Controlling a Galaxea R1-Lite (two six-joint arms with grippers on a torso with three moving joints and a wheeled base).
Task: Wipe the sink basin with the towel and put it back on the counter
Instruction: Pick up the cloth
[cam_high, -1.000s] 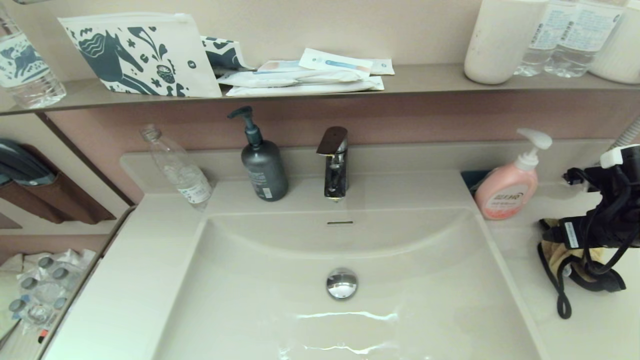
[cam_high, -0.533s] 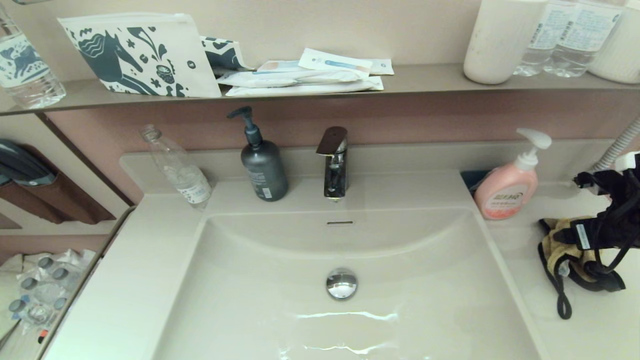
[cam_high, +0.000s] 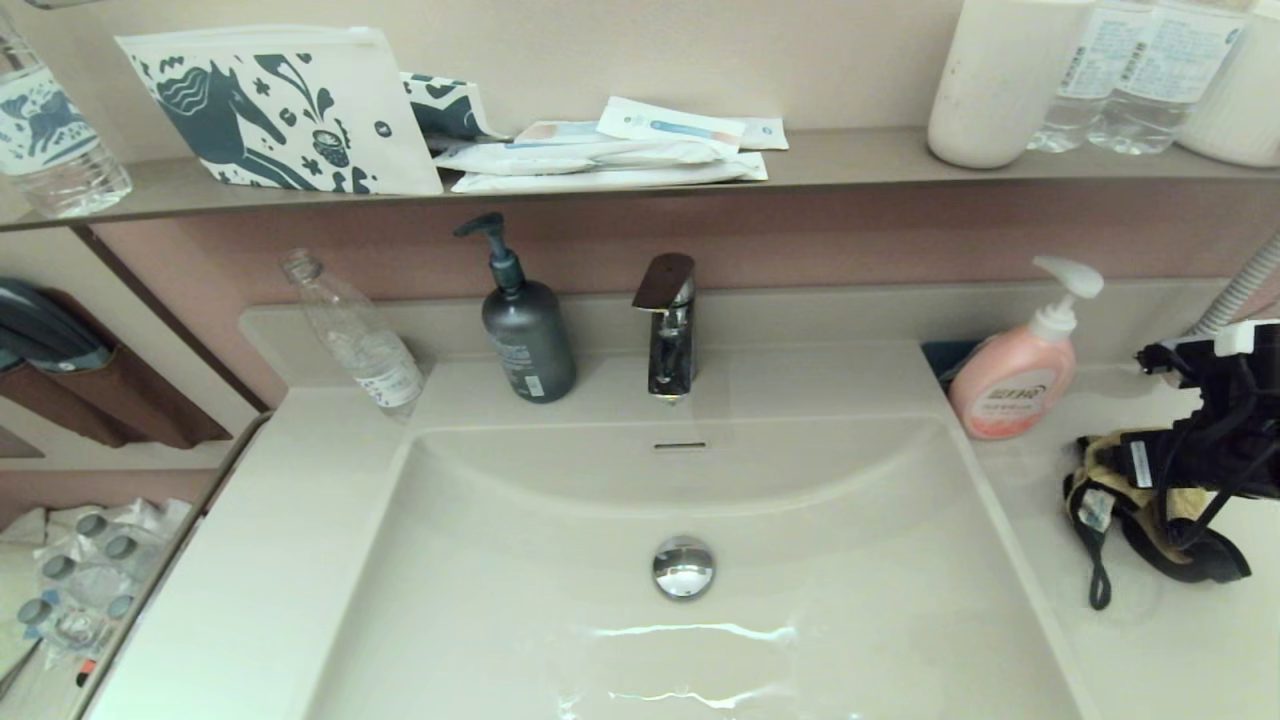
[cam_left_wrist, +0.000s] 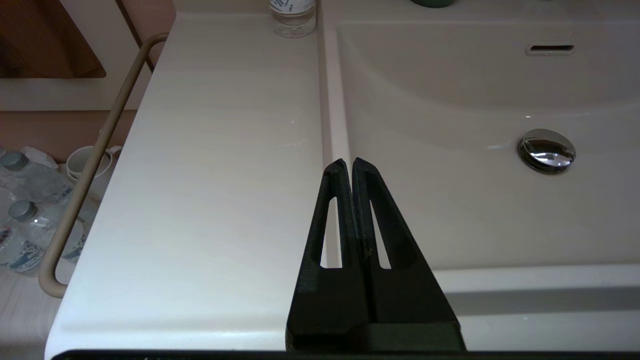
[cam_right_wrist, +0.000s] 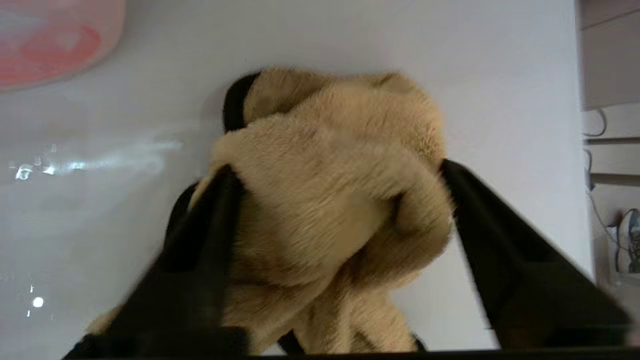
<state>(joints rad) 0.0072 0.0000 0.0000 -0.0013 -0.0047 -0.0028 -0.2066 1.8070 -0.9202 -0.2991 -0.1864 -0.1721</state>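
The mustard towel (cam_high: 1098, 465) lies bunched on the counter (cam_high: 1190, 650) right of the sink basin (cam_high: 560, 610), its black loop trailing toward the front. My right gripper (cam_high: 1135, 482) is down over it. In the right wrist view the towel (cam_right_wrist: 325, 190) fills the space between the wide-spread fingers of the open right gripper (cam_right_wrist: 336, 167) and touches both. The left gripper (cam_left_wrist: 348, 162) is shut and empty, above the seam between the counter (cam_left_wrist: 200, 175) and the basin (cam_left_wrist: 475, 210) at the front left. It does not show in the head view.
A pink soap bottle (cam_high: 1015, 385) stands just behind the towel. A grey pump bottle (cam_high: 525, 340), a faucet (cam_high: 668, 325) and a clear bottle (cam_high: 355, 335) line the back rim. The chrome drain plug (cam_high: 684, 567) sits mid-basin. A towel rail (cam_left_wrist: 90, 165) runs along the left edge.
The right gripper has come down onto the towel. The towel and its loop have shifted a little to the left, toward the basin. The left gripper has not visibly moved.
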